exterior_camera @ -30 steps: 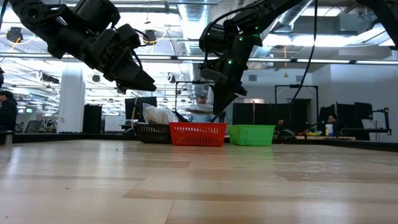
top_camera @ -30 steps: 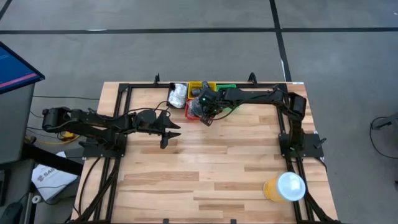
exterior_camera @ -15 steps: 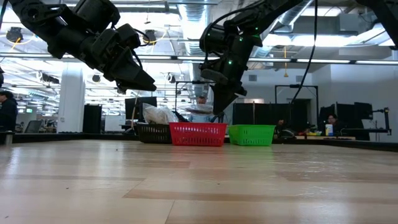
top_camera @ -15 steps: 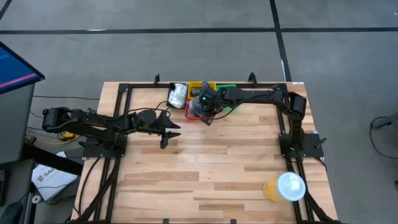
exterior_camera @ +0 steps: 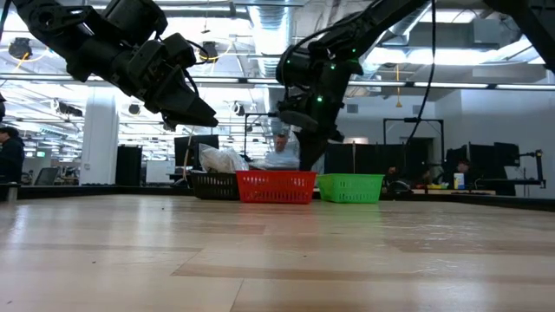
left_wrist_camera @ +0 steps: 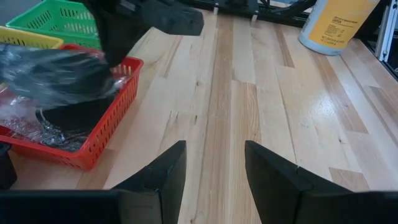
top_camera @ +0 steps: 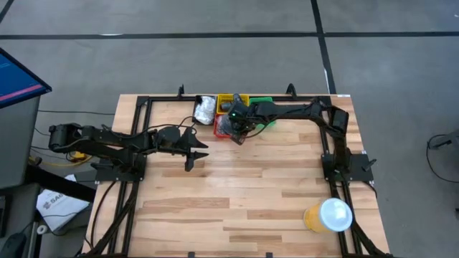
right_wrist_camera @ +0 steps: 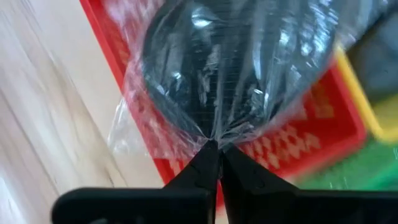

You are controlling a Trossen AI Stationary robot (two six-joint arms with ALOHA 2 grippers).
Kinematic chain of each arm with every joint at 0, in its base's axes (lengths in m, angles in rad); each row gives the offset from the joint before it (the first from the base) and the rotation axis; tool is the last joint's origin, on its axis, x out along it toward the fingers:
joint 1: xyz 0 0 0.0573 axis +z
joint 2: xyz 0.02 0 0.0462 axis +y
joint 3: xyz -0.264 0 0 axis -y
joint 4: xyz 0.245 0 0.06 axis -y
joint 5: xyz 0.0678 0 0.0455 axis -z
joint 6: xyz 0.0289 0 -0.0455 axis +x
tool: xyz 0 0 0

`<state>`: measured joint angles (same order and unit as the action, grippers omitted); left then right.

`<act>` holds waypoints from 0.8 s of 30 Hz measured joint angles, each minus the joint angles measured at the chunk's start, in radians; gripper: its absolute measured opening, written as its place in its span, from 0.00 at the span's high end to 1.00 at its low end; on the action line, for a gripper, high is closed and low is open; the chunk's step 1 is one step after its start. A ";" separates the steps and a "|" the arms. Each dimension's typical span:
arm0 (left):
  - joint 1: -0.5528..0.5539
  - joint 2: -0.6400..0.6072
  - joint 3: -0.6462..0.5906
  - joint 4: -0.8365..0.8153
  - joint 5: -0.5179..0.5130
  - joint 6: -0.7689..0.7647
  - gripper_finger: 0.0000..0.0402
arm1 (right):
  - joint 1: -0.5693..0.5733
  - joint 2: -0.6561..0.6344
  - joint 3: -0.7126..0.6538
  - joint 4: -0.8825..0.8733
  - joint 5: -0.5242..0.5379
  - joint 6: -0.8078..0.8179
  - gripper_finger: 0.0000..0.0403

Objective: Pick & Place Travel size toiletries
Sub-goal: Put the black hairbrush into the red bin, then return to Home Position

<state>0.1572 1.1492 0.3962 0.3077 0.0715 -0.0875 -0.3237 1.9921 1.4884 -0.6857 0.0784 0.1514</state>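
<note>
The right tool is pinched shut on the clear wrap of a dark round disc, holding it in the air just over the red bin; more wrapped things lie inside that bin. The left tool hangs above the wooden surface with its fingers apart, holding nothing; behind the red bin sit the yellow bin and green bin.

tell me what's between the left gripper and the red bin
Only bare wooden table. The left wrist view shows plain planks running from the open left gripper to the red bin; the high view shows the same empty stretch.
</note>
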 joint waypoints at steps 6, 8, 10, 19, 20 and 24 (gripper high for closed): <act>0.001 0.000 0.000 0.000 0.000 0.000 0.62 | -0.007 0.008 0.003 0.009 -0.002 0.005 0.88; 0.001 0.000 0.000 0.000 0.000 0.000 0.62 | -0.013 0.008 0.003 0.006 -0.001 0.006 0.83; 0.001 0.000 0.000 0.000 0.000 0.000 0.62 | -0.013 0.008 0.003 0.005 0.000 0.006 0.78; 0.001 0.000 0.000 0.000 0.000 0.000 0.62 | -0.023 0.008 0.054 -0.080 0.000 -0.006 0.67; 0.001 0.000 0.000 0.000 0.000 0.000 0.62 | -0.026 0.008 0.066 -0.098 0.000 -0.010 0.66; 0.001 0.000 0.000 0.000 0.000 0.000 0.62 | -0.028 0.006 0.108 -0.134 0.001 -0.029 0.67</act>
<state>0.1581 1.1492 0.3962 0.3077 0.0715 -0.0872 -0.3515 1.9978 1.5964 -0.8198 0.0792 0.1226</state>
